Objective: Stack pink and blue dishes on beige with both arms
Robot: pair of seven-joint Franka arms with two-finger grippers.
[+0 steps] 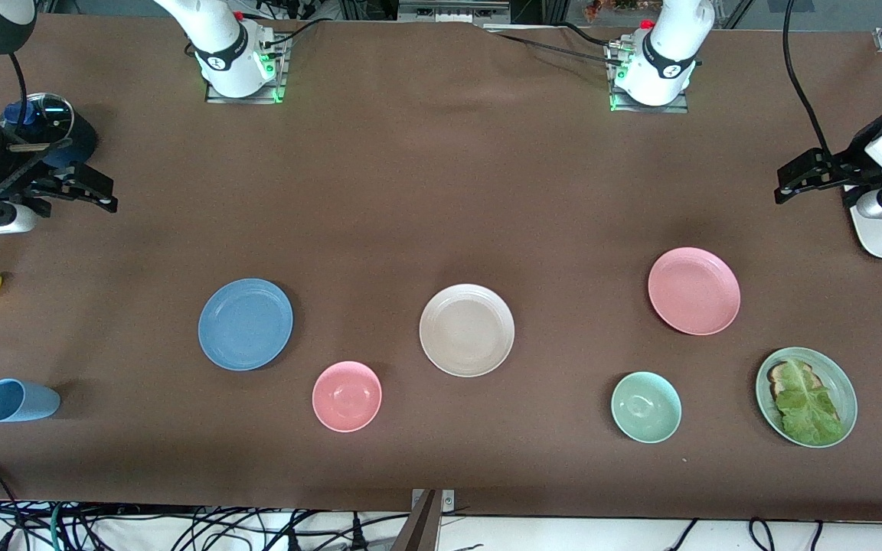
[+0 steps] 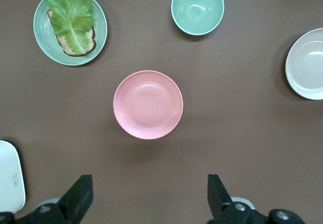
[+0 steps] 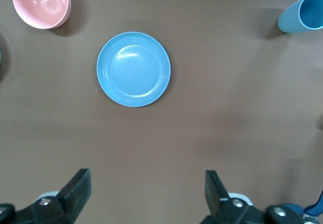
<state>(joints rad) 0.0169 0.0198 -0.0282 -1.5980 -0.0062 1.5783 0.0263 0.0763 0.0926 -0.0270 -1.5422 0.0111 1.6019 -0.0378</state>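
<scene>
Brown cloth lies bare around the beige plate (image 1: 466,330), blue plate (image 1: 245,324) at nine o'clock, pink plate (image 1: 693,291) toward two; left gripper (image 1: 793,182) and right gripper (image 1: 87,191) hang wide open, empty, over the table ends

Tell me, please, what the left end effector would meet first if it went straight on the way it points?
Probably bare table: the open left end effector faces down, just short of the pink plate.
</scene>
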